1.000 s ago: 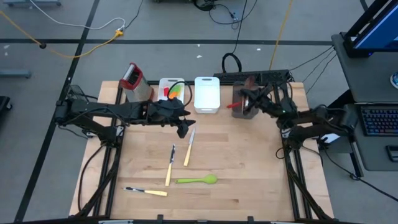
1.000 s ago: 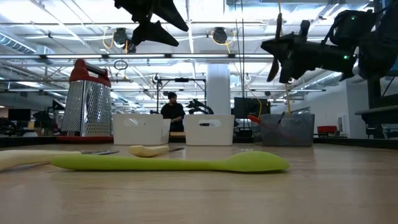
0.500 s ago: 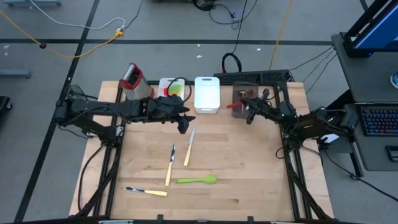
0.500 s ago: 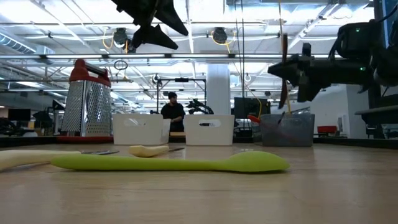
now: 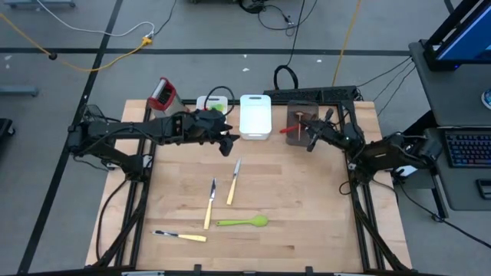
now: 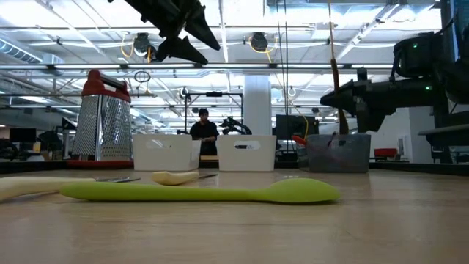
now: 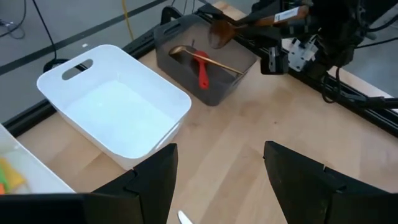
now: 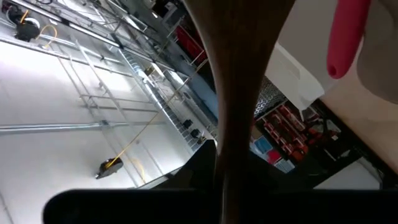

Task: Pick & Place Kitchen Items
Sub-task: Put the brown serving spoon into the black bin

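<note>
My right gripper (image 5: 311, 138) is shut on a wooden spoon (image 6: 335, 81), which stands almost upright above the dark bin (image 5: 301, 126) at the far right. A red spatula (image 7: 201, 70) and another wooden spoon (image 7: 208, 59) lie in that bin. My left gripper (image 5: 228, 146) hangs open, with nothing between its fingers, high over the table in front of the white bin (image 5: 255, 116). Three cream-handled knives (image 5: 234, 182) (image 5: 209, 203) (image 5: 180, 236) and a green spoon (image 5: 242, 222) lie flat on the table. My right gripper pinches the wooden spoon's handle (image 8: 227, 168) between its two fingers. The fingers come nearly level from the table's right side. The spoon is lifted clear of the table, with its bowl (image 7: 219, 31) over the dark bin. How far back the handle reaches does not show.
A steel grater with a red top (image 5: 161, 93) stands at the far left. Beside it is a white bin holding coloured utensils (image 5: 212, 103). A person (image 6: 202, 132) stands in the room behind the table. The wooden tabletop (image 5: 307, 215) is bare at the near right.
My right gripper has sunk toward the dark bin and rolled. The wooden spoon in it has swung from a slant to nearly upright. My left gripper has drifted a little toward the table's far edge, still open.
</note>
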Controlling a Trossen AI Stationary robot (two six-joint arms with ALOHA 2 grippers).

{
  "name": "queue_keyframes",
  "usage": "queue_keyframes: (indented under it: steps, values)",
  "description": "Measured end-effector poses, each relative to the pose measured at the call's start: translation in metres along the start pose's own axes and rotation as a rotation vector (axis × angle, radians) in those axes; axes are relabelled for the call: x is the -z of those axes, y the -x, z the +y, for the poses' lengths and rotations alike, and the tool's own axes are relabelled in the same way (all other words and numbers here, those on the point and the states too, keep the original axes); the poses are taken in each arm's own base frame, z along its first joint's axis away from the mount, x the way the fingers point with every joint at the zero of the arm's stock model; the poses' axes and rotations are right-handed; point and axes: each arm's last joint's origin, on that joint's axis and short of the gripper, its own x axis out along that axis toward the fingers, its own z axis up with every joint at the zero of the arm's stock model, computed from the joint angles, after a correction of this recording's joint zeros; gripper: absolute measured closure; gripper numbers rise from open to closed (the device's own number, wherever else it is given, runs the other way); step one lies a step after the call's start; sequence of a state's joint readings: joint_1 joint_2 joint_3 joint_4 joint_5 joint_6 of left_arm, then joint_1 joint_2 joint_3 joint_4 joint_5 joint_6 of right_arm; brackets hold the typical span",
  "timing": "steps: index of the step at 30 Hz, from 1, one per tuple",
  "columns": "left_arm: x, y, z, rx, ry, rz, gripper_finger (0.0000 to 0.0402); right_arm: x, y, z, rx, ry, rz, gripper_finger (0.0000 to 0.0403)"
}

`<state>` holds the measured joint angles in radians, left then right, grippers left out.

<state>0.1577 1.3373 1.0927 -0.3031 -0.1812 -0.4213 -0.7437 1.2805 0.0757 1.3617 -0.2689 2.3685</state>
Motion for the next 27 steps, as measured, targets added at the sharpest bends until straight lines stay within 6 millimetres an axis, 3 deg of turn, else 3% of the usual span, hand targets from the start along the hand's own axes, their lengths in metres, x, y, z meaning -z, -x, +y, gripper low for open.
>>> queue_keyframes:
  steps: [8,16,20,27]
  values:
    - [0.0005,0.0000,-0.0011,0.009,-0.001,0.004,0.0160,-0.0032,0.0008,0.0034,-0.020,0.002,-0.021,0.0319]
    - [0.0012,0.0005,-0.0028,0.015,0.001,0.006,0.0160,-0.0034,0.0012,0.0044,-0.014,0.024,-0.008,0.0291]
    - [0.0025,0.0010,-0.0057,0.024,-0.004,0.008,0.0160,-0.0030,0.0011,0.0035,0.009,0.068,0.011,0.0297]
    - [0.0029,0.0011,-0.0065,0.027,-0.001,0.009,0.0160,-0.0028,0.0011,0.0037,0.007,0.191,0.014,0.0345]
